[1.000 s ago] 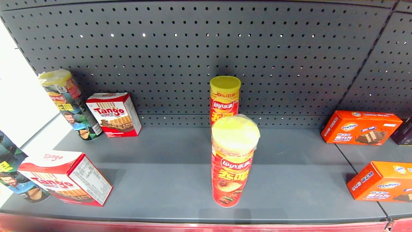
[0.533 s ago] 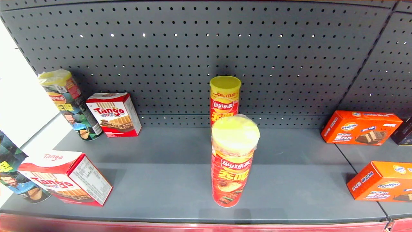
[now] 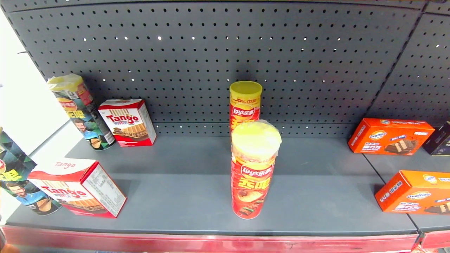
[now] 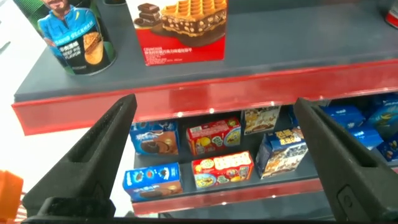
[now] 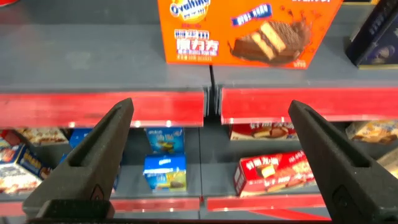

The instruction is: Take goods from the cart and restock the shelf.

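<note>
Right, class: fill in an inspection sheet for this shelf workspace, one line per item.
Surface: grey shelf, red front edge, bare patches between goods.
Job's things: two red crisp tubes upright mid-shelf, one behind the other; wafer boxes and dark tubes at left; orange boxes at right.
Clutter: nothing seen.
Grippers: left gripper and right gripper both open, empty, before the shelf edge.
Cables: nothing seen.
Surroundings: pegboard back panel; stocked lower shelves.

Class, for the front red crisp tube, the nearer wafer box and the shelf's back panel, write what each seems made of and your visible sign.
The front red crisp tube: probably printed cardboard, glossy, with a yellow plastic-looking lid under crinkled clear film. The nearer wafer box: glossy printed card, with sharp folded edges. The back panel: likely painted metal, matt grey, with punched holes.
</note>
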### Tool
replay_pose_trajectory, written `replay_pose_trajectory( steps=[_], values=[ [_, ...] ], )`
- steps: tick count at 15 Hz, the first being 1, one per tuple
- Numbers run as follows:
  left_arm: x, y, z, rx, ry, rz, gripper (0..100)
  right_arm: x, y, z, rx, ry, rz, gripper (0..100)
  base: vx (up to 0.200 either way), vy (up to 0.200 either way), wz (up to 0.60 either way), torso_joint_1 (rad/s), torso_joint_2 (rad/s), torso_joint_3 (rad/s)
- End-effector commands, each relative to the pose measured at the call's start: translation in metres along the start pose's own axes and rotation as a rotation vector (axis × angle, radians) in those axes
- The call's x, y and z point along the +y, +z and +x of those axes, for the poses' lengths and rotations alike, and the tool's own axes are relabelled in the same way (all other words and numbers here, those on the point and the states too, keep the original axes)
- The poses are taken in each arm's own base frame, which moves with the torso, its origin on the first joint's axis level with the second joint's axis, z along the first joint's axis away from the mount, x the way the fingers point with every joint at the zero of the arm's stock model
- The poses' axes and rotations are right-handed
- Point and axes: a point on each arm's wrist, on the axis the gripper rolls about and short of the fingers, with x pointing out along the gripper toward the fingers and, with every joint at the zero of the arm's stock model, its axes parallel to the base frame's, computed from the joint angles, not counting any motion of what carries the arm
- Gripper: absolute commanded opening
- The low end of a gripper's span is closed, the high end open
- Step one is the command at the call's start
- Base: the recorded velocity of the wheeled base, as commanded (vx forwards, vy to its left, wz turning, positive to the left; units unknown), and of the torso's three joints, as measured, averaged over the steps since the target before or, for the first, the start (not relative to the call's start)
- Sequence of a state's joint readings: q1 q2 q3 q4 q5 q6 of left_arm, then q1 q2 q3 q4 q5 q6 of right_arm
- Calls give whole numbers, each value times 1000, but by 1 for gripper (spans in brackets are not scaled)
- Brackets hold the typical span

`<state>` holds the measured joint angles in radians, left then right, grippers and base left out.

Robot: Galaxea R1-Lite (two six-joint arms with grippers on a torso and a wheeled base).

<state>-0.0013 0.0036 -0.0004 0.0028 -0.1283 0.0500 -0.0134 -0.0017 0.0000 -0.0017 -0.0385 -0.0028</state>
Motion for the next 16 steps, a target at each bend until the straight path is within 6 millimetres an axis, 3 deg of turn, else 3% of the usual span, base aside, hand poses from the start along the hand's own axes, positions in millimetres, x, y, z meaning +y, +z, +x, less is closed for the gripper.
replay_pose_trajectory(
  steps=[1, 16],
  values=[
    [0, 0, 0, 2, -1, 0, 100, 0, 0, 0, 2, 0, 0, 100, 0, 0, 0, 0, 0, 0],
    [0, 0, 0, 2, 1, -1, 100, 0, 0, 0, 3, 1, -7, 100, 0, 0, 0, 0, 0, 0]
  ],
)
